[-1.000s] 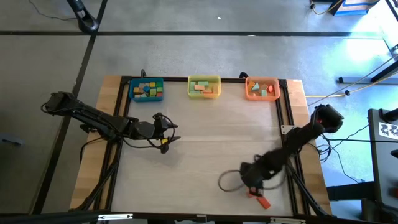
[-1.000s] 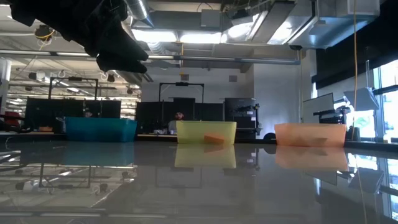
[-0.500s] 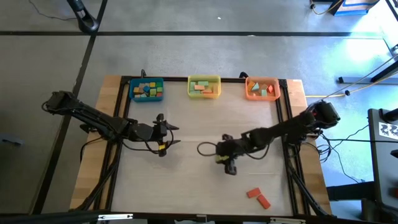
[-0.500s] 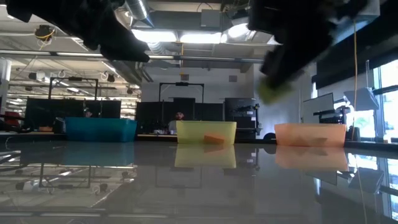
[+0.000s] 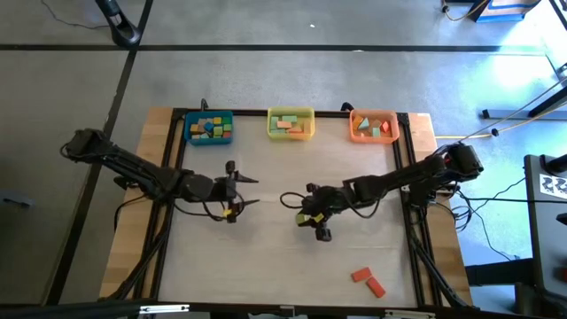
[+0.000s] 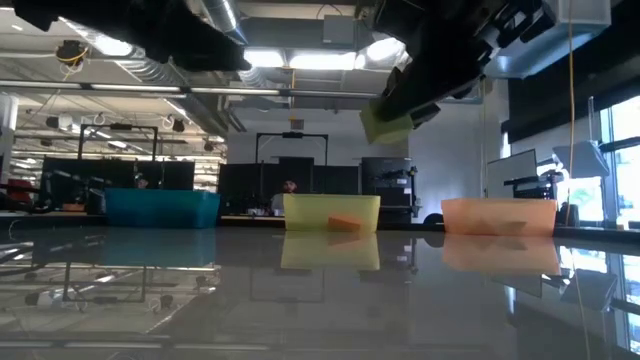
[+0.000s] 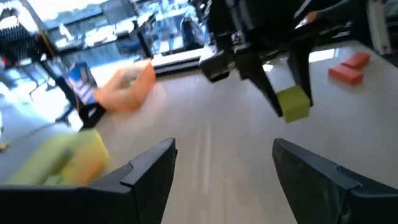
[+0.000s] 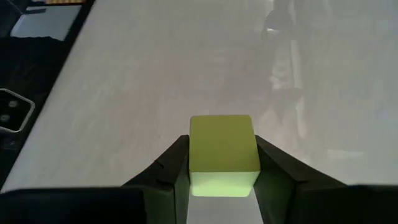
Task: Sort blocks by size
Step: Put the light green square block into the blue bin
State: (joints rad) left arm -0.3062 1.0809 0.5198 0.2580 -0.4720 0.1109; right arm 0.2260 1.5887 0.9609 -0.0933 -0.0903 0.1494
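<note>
**Yellow-green cube carried above the tabletop**

A small yellow-green cube (image 8: 223, 154) is clamped in the right tool (image 5: 312, 219), lifted over mid-tabletop (image 5: 275, 266). The transport step is judged under way; a matching bin must be reached next. The left tool (image 5: 244, 190) is held spread, empty.

High view straight down on the whole table (image 5: 283, 257), bins along 12 o'clock, low view level from the 6 o'clock edge facing those bins, wrist views close over the tabletop, left wrist sharing the yellow-green cube (image 7: 293, 103) with right wrist.
</note>
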